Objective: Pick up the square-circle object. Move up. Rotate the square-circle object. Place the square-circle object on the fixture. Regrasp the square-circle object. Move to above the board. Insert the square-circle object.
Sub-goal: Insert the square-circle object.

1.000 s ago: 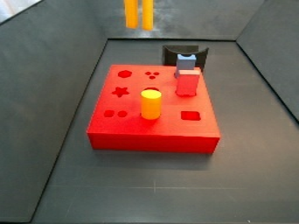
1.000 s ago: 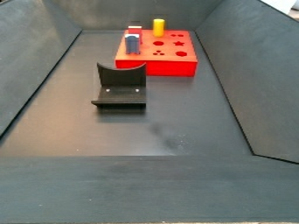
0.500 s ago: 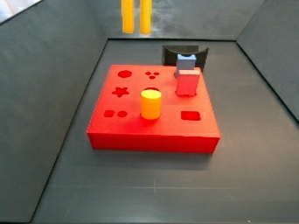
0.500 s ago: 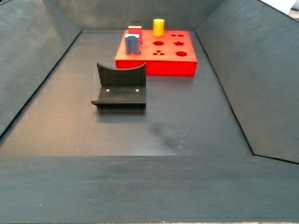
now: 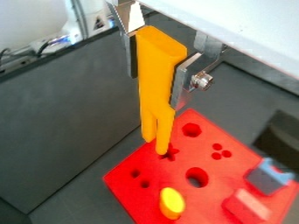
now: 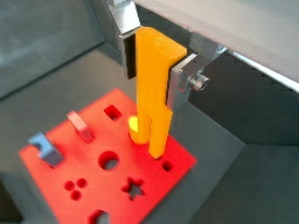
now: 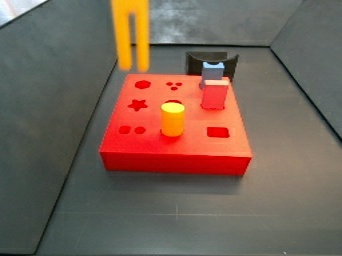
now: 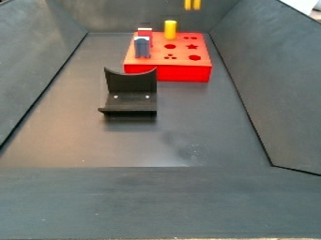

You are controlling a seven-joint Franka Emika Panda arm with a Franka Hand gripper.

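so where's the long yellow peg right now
The square-circle object hangs upright, clamped in the gripper, in the air above the board; in a side view it shows above the board's far left corner.

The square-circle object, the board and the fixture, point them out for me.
square-circle object (image 5: 156, 87): wrist view, mid-shaft, between the gripper (image 5: 156, 63) fingers.
board (image 7: 174, 150): side view, bare top.
fixture (image 8: 128, 96): side view, back wall.

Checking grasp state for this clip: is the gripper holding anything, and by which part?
Yes. The gripper, above the board, holds the square-circle object upright, its fingers clamped on the bar's upper end; the lower end hangs free.
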